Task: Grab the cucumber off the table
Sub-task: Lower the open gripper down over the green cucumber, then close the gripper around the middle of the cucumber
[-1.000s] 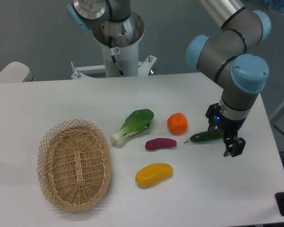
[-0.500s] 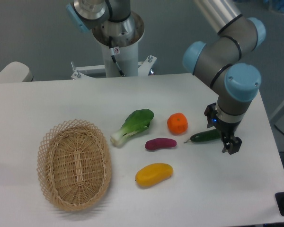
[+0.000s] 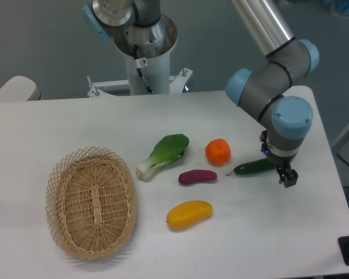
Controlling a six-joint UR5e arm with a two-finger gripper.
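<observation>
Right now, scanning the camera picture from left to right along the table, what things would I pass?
Wicker basket → bok choy → purple sweet potato → orange → cucumber → the robot's hand at the cucumber's right end. The yellow mango overlaps others in this order, so it is left out.

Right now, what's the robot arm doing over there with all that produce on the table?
The gripper is in the air near the right end of the cucumber, which lies on the table. The fingers have not closed on it. The bok choy, orange, purple sweet potato, yellow mango and empty basket sit untouched.
</observation>
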